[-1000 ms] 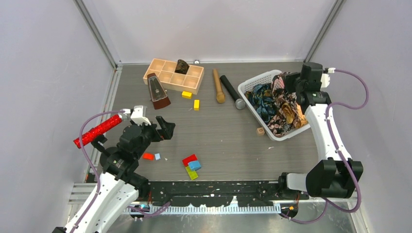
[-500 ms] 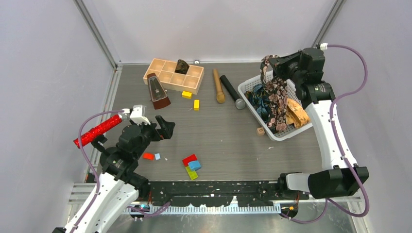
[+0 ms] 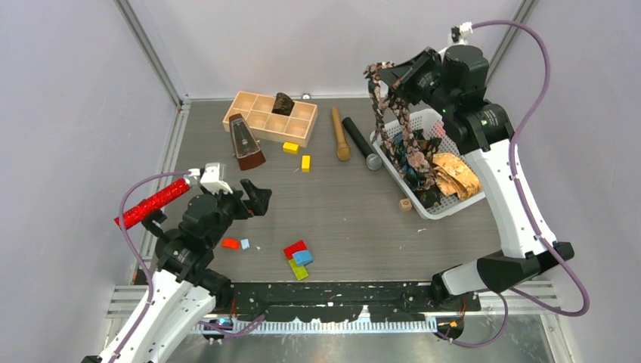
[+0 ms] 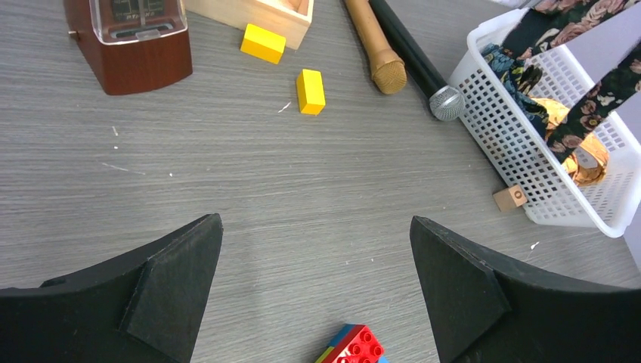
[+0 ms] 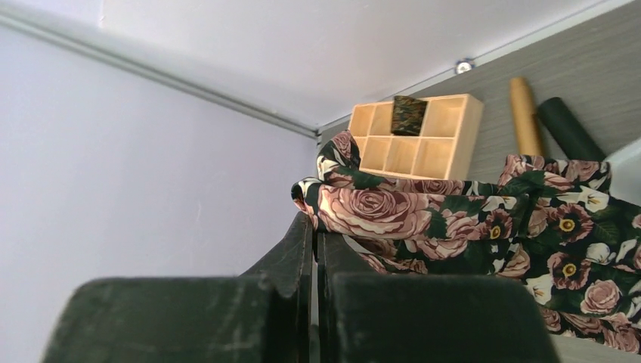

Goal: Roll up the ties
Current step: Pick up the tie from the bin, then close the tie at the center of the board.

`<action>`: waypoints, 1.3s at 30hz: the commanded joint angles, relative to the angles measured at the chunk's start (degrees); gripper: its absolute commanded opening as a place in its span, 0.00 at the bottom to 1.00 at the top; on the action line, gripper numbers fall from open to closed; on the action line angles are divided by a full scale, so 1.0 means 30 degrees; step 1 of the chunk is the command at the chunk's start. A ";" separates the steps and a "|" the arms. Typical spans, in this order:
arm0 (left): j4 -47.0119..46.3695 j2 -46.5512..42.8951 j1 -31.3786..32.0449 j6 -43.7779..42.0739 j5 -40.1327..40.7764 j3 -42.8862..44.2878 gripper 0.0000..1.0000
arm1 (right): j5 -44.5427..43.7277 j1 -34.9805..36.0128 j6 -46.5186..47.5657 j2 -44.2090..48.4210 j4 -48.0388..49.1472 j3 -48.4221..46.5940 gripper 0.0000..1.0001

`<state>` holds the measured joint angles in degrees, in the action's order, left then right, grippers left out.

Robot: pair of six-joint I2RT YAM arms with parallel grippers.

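Right tool [image 5: 315,227] clamped on 1 floral tie [image 5: 393,213] above basket [image 4: 514,144], 2 o'clock; inside: 1 blue tie [image 4: 521,83], 1 gold tie [image 4: 582,151]. Left tool [image 4: 314,221] spread wide, empty, 8 o'clock.

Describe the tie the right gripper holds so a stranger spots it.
Find the white plastic lattice basket at the far right. Above it, the right gripper is shut on a long black fabric tie printed with pink roses, its tail trailing into the basket. Only it hangs; the golden-orange tie lies inside.
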<state>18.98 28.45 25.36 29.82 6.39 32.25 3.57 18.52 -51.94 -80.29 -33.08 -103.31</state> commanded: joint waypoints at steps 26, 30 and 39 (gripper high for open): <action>0.4416 -0.0926 -0.0105 0.0419 0.3762 0.3141 0.99 | -0.0738 0.9406 0.3871 -0.6372 -0.4226 -1.0978 0.00; 0.4700 -0.1332 -0.0105 0.0478 0.4212 0.3322 0.98 | -0.0690 0.9990 0.4039 -0.5883 -0.3956 -0.9278 0.00; 0.5314 -0.1897 -0.0091 0.0629 0.4618 0.3517 0.96 | 0.1304 1.0083 0.3286 -0.2407 0.2310 0.3925 0.06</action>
<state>34.33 23.53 25.36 31.14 18.41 40.40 3.49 48.64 -40.69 -90.91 -38.15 -102.69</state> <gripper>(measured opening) 0.962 0.040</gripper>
